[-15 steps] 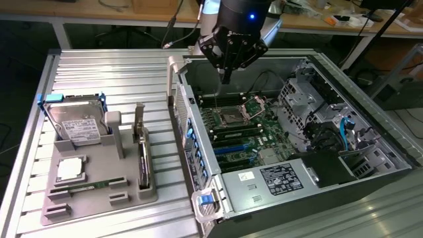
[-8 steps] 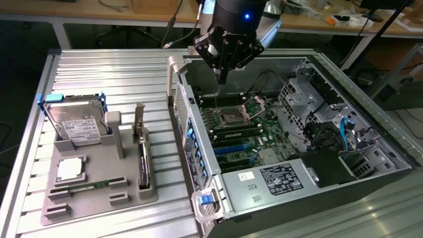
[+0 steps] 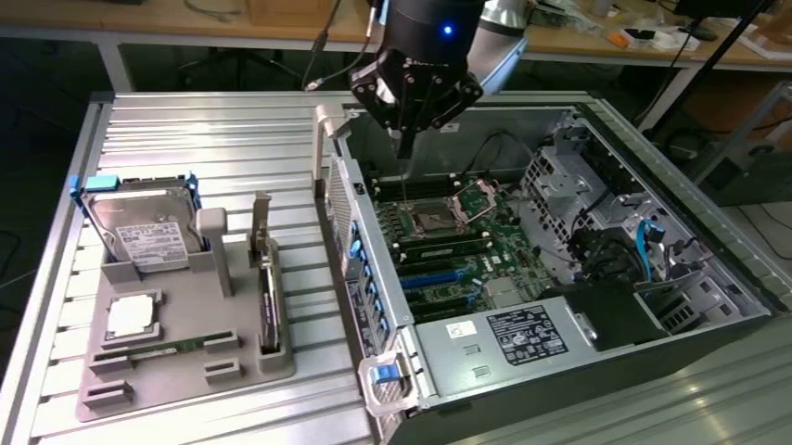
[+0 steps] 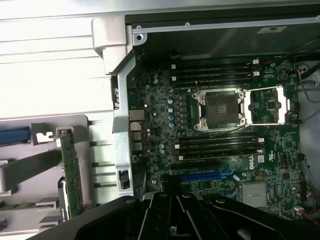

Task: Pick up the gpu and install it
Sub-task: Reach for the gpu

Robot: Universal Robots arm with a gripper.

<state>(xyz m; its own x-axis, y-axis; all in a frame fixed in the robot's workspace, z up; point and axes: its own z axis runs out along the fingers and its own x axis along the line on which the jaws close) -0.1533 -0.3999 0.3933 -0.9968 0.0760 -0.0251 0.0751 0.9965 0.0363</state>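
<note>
Standing before wooden workbenches (image 3: 161,20), a ribbed metal table (image 3: 210,130) bears the racked gpu (image 3: 265,278).

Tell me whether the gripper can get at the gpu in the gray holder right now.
Probably yes. The gpu stands on edge in the gray holder, its top edge bare with nothing above it. The gripper hangs shut over the open case, apart from it.
</note>
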